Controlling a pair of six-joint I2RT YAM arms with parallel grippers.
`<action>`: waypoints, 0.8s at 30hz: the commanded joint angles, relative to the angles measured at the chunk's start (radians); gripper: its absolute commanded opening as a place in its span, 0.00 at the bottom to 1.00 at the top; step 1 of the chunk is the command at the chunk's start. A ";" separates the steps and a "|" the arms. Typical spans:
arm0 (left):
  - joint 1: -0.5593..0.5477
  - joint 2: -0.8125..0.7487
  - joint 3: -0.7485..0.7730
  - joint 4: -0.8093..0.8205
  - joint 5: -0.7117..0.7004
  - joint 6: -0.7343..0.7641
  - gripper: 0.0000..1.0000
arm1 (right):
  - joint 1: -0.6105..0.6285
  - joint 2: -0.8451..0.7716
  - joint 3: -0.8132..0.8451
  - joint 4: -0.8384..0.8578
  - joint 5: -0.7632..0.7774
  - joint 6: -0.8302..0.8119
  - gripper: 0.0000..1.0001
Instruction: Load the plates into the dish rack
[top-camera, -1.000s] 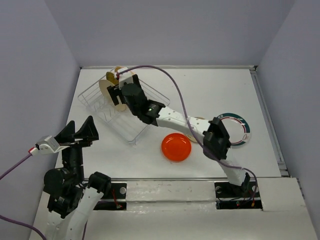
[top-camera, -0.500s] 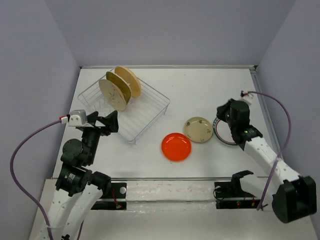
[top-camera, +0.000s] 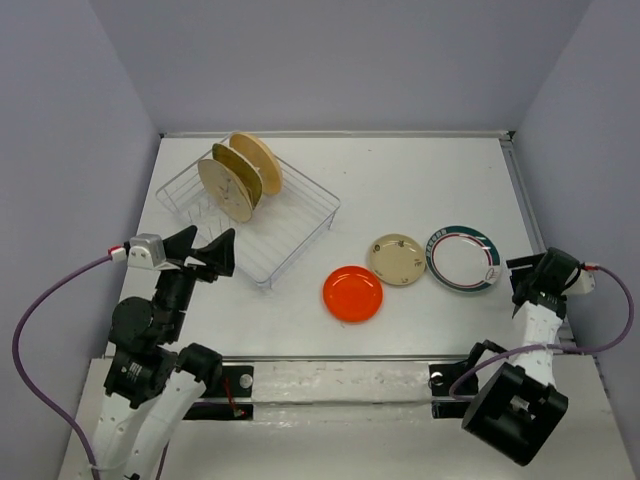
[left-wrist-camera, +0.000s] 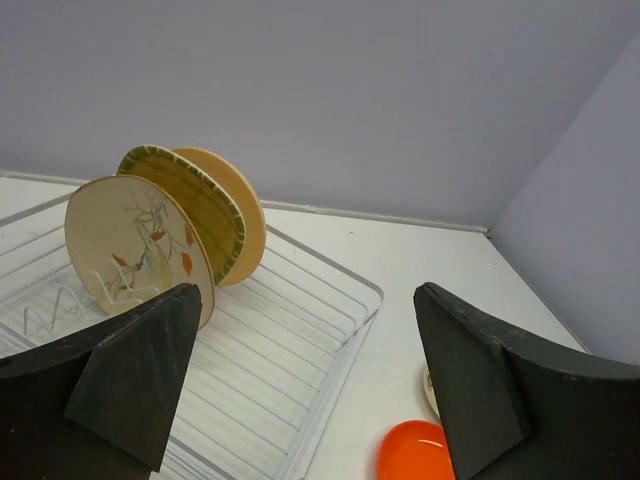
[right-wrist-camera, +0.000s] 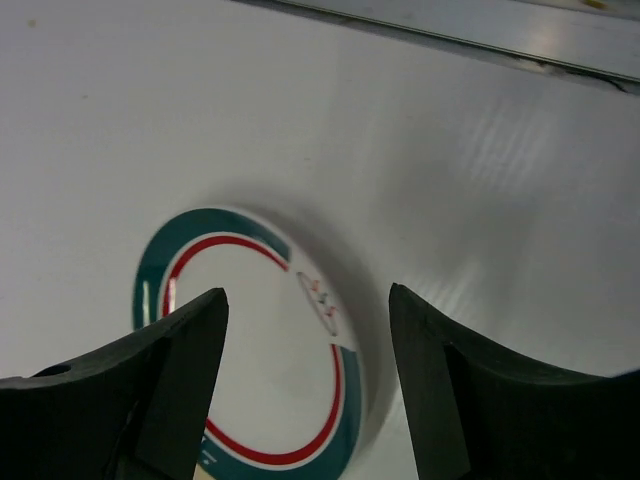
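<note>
1. My left claw is spread wide and holds nothing. It hangs just off the rack's near-left side and faces across it.
2. Three plates stand on edge, close together, in the rack's far-left part. The cream plate is nearest me, the olive plate is behind it, and the peach plate is at the back.
3. The red plate lies flat on the counter, just right of the rack's near corner.
4. The beige plate lies flat further right of the rack, and the rimmed plate is just beside it, further out.
5. My right claw is spread and empty. It is well apart from the rack, close by the rimmed plate's outer edge.
</note>
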 joint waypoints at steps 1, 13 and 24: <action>-0.032 -0.043 0.017 0.041 -0.016 0.016 0.99 | -0.111 0.010 -0.039 -0.048 -0.122 -0.030 0.72; -0.046 -0.076 0.020 0.036 -0.036 0.019 0.99 | -0.132 0.188 -0.085 0.064 -0.444 -0.092 0.76; -0.046 -0.052 0.020 0.033 -0.041 0.019 0.99 | -0.132 0.282 -0.160 0.244 -0.426 -0.027 0.29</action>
